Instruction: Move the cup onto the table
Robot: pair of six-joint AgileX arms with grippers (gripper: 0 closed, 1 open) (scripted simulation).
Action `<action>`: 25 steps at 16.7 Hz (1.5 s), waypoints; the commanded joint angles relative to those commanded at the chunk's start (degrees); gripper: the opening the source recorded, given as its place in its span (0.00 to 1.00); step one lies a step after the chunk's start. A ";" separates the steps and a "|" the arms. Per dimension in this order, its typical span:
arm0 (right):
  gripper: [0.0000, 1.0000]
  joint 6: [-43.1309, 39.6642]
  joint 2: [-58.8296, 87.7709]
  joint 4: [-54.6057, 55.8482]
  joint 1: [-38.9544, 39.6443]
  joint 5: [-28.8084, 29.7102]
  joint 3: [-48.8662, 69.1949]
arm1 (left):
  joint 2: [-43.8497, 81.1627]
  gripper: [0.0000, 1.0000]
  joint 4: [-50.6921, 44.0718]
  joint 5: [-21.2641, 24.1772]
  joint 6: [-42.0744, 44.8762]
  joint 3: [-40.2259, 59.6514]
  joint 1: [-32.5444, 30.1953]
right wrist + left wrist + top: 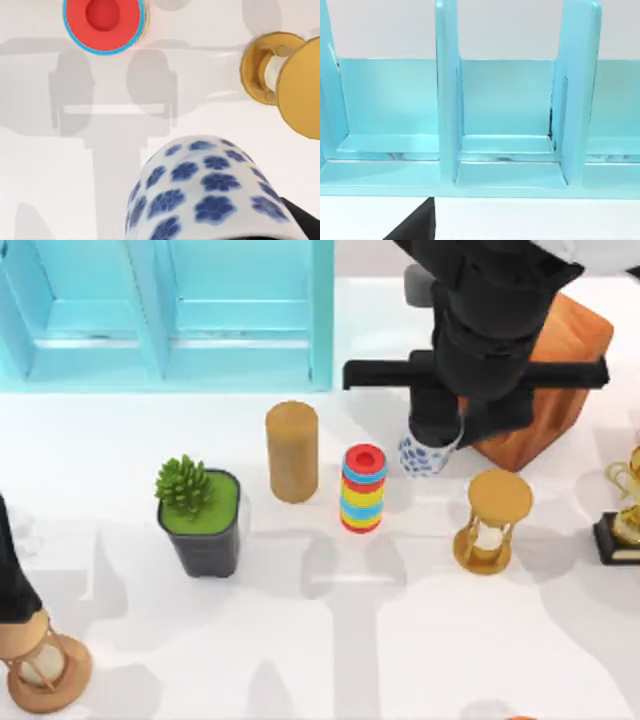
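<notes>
The right gripper [432, 440] hung over the right half of the table [120, 450], its black arm coming down from the far edge. Just to its right lay an orange-brown wooden block [555, 370], almost touching the arm's side, so little room was left there. To its left stood the red-blue-yellow ring stack [363, 488], near but apart, and beyond that a tan wooden cylinder [292, 451]. In front of it and a little to the right stood a gold hourglass [492, 520], also apart. Between the ring stack and the hourglass, nearer the front edge, the white surface lay open. Far to the left and behind the gripper ran the light-blue cabinet [170, 310] along the back edge.

The cup [424, 454] sat directly under the gripper, its top hidden by the arm; whether the fingers were closed on it, and whether its base touched the table or the block's edge, I cannot tell. In the right wrist view the cup [210, 192] was white with dark blue flower-like spots, its rounded side close beneath the camera.

The left arm [15, 580] was parked at the left edge, far from the gripper, beside a wooden hourglass [45, 665]
</notes>
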 joint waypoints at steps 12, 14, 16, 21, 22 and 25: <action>0.00 8.09 8.13 1.48 7.99 -1.21 -2.11 | 0.00 1.00 0.00 0.00 0.00 0.00 0.00; 0.00 8.16 8.45 5.98 8.12 -1.19 -5.93 | 0.00 1.00 0.00 0.00 0.00 0.00 0.00; 0.00 8.30 8.95 10.58 8.32 -1.15 -10.00 | 0.00 1.00 0.00 0.00 0.00 0.00 0.00; 0.00 8.40 9.33 12.99 8.46 -1.14 -12.35 | 0.00 1.00 0.00 0.00 0.00 0.00 0.00; 0.00 8.40 9.33 12.99 8.46 -1.14 -12.35 | 0.00 1.00 0.00 0.00 0.00 0.00 0.00; 0.23 8.40 9.33 12.99 8.46 -1.14 -12.35 | 0.00 1.00 0.00 0.00 0.00 0.00 0.00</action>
